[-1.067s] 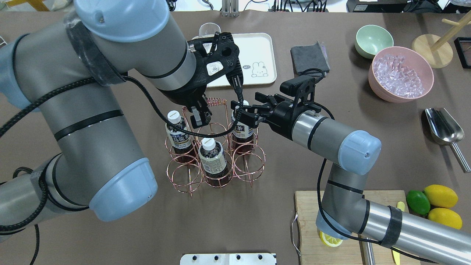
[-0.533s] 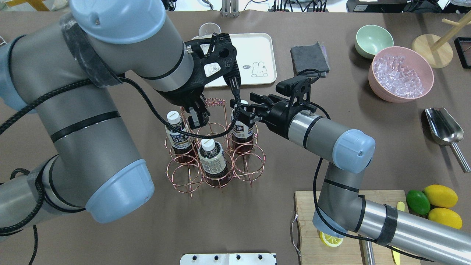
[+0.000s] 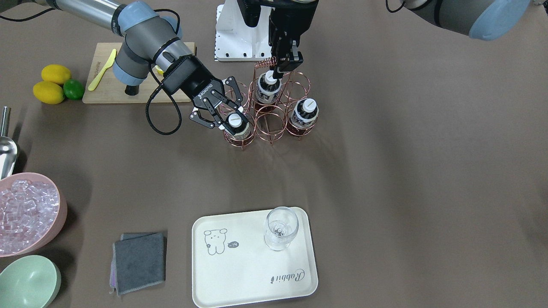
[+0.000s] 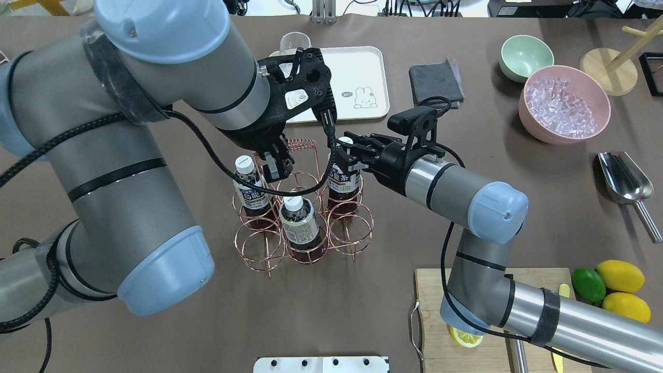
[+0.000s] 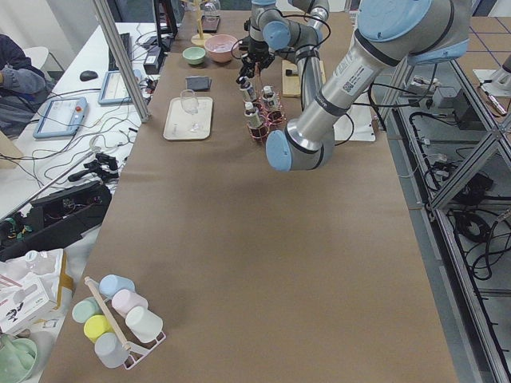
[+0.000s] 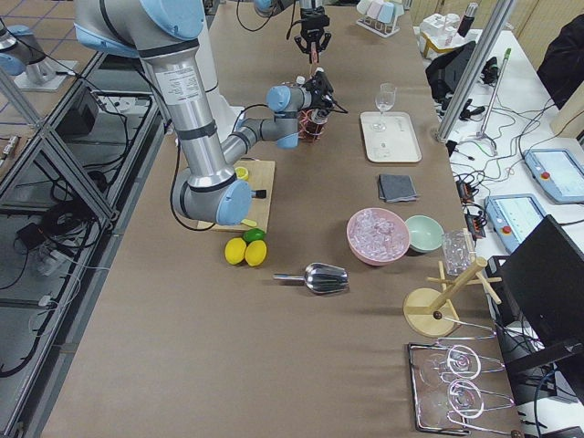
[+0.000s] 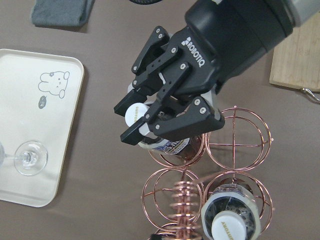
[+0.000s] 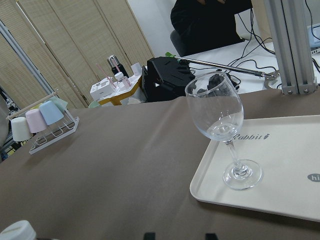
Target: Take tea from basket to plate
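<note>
Three tea bottles stand in the copper wire basket. My right gripper reaches in sideways, and its fingers press both sides of the white cap of the tea bottle in the cell nearest the plate. This shows in the left wrist view. My left gripper is above the basket, shut on its coiled handle. The other two bottles are untouched. The cream plate holds only a clear stemmed glass.
A grey cloth, a green bowl and a pink tub of ice lie beside the plate. A cutting board, lemons and a lime are near the right arm's base. A metal scoop lies at the right.
My right gripper has moved forward onto the bottle and its fingers have narrowed around the cap. The left gripper has stayed on the basket handle.
</note>
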You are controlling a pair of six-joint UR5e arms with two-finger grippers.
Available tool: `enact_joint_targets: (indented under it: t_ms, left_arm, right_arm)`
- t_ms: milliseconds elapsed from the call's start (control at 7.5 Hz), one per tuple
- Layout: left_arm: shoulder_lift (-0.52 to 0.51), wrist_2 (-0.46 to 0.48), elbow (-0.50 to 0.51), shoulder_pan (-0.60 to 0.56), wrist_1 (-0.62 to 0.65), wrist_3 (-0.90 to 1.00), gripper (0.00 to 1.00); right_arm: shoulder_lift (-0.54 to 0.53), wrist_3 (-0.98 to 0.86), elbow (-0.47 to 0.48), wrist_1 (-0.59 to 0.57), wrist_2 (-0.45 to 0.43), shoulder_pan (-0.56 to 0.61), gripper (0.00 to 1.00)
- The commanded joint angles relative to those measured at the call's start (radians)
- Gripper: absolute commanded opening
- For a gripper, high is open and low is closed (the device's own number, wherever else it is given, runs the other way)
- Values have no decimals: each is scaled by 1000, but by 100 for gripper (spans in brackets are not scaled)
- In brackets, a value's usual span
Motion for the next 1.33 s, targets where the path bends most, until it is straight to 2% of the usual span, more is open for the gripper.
enact_joint_targets:
  t_ms: [0,533,800,1200]
  left_arm:
    - [0,0,-2,0,0,0,0]
    - [2,0,-2,0,2,2,0]
    - [2,0,-2,0,2,2,0]
    - [2,0,-2,0,3,2,0]
  right_arm:
    - [-2,10,34,-30,1,0,0]
    - [-31,32,149,-79,41,0,0]
    - [-81,18,216,-105,93,0,0]
    - [-149,15,310,-106,118,2,0]
